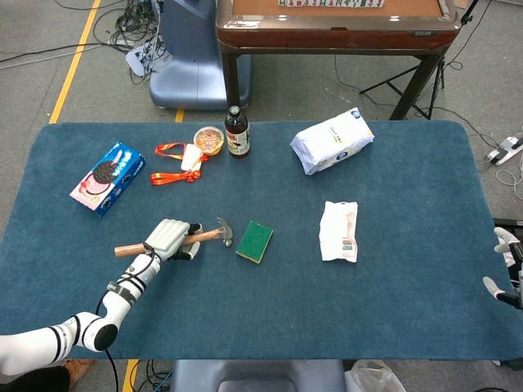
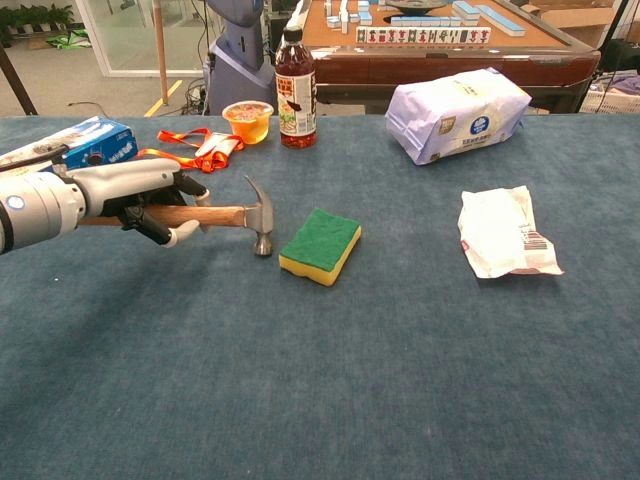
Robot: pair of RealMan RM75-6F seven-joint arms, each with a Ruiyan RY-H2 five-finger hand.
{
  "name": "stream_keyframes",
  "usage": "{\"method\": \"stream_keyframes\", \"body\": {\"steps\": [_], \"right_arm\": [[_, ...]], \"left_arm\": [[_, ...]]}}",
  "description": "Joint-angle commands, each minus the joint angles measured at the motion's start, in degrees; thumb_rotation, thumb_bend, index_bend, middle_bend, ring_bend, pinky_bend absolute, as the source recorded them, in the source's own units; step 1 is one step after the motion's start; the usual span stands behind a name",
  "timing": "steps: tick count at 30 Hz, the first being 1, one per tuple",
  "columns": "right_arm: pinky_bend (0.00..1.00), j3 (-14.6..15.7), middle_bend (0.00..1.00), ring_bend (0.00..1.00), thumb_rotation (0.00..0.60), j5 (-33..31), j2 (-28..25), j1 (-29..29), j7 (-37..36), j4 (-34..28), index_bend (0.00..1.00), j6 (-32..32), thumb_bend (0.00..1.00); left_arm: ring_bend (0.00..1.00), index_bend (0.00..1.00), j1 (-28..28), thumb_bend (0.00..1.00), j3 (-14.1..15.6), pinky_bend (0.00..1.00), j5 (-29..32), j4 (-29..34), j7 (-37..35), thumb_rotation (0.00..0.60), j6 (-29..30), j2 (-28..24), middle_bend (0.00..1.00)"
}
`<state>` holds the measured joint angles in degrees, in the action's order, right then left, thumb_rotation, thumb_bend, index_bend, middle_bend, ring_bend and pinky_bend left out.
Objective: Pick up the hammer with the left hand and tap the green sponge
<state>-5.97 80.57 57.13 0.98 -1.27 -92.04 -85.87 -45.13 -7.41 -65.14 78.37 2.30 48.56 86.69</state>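
Currently the left robot hand (image 2: 150, 195) grips the hammer (image 2: 215, 216) by its wooden handle, fingers wrapped around the shaft, with the metal head clear of the worktop (image 2: 330, 380) and pointing down. The pick-up step appears complete; the tap is the step in hand. The green sponge (image 2: 321, 244) lies just beyond the hammer head, on the side away from the wrist, close but not touching it.

The next move likely calls for carrying the head a little further toward the sponge, then lowering it onto the green top face.

Room for this is good: bare worktop surrounds the sponge on all sides. The white packet (image 2: 505, 232) lies well past the sponge. Beyond the robot hand, toward the far edge, sit the orange lanyard (image 2: 190, 150), jelly cup (image 2: 248, 120) and bottle (image 2: 295, 90), all clear of the swing path. The right robot hand (image 1: 507, 265) waits at the worktop's opposite edge; it is open and holds nothing.
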Motion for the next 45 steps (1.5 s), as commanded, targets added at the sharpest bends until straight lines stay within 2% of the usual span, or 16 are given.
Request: {"method": "stream_keyframes", "body": {"steps": [1, 6, 11, 14, 20, 31, 37, 45], "right_arm": [[0.23, -0.04, 0.39, 0.26, 0.600, -0.06, -0.21, -0.02, 0.28, -0.41, 0.21, -0.05, 0.18], [0.24, -0.09, 0.39, 0.26, 0.600, 0.06, -0.59, -0.08, 0.88, -1.34, 0.21, -0.34, 0.18], [0.27, -0.14, 0.39, 0.27, 0.600, 0.17, -0.83, 0.14, 1.61, -2.12, 0.21, -0.22, 0.18], [0.27, -0.19, 0.39, 0.27, 0.600, 0.50, -0.97, 0.41, 2.11, -2.56, 0.21, -0.15, 0.18], [0.28, -0.20, 0.39, 0.27, 0.600, 0.92, -1.29, 0.78, 2.93, -3.31, 0.21, 0.00, 0.18], [0.28, -0.17, 0.39, 0.27, 0.600, 0.40, -1.49, 0.77, 3.24, -3.57, 0.21, 0.15, 0.18], [0.28, -0.12, 0.39, 0.28, 0.600, 0.07, -1.51, 0.69, 3.17, -3.45, 0.21, 0.25, 0.18], [0.28, 0.00, 0.40, 0.28, 0.600, 0.00, -1.46, 0.51, 2.88, -3.20, 0.21, 0.14, 0.18]], "left_arm": [[0.70, 0.71, 1.20, 0.57, -0.08, 0.88, -8.85, -4.38, -10.58, 0.600, 2.26, 0.73, 0.82], [0.73, 0.72, 1.22, 0.57, 0.10, 0.91, -16.04, -8.64, -22.25, 0.600, 5.95, 1.60, 0.84], [0.75, 0.72, 1.16, 0.57, 1.32, 0.94, -24.51, -15.32, -32.79, 0.600, 14.45, 4.18, 0.85], [0.76, 0.72, 0.66, 0.56, 2.24, 0.96, -28.36, -19.88, -36.57, 0.600, 18.90, 6.21, 0.85], [0.79, 0.71, -0.99, 0.54, 4.05, 0.99, -33.96, -30.20, -37.26, 0.600, 25.59, 10.90, 0.85], [0.79, 0.71, -3.68, 0.53, 6.77, 1.00, -37.34, -42.97, -35.40, 0.600, 29.15, 17.29, 0.85], [0.79, 0.71, -4.02, 0.53, 7.90, 1.00, -36.57, -47.88, -35.38, 0.600, 27.39, 19.97, 0.85], [0.79, 0.71, -4.08, 0.53, 11.05, 1.00, -36.94, -53.87, -32.19, 0.600, 23.29, 22.37, 0.85]]}}
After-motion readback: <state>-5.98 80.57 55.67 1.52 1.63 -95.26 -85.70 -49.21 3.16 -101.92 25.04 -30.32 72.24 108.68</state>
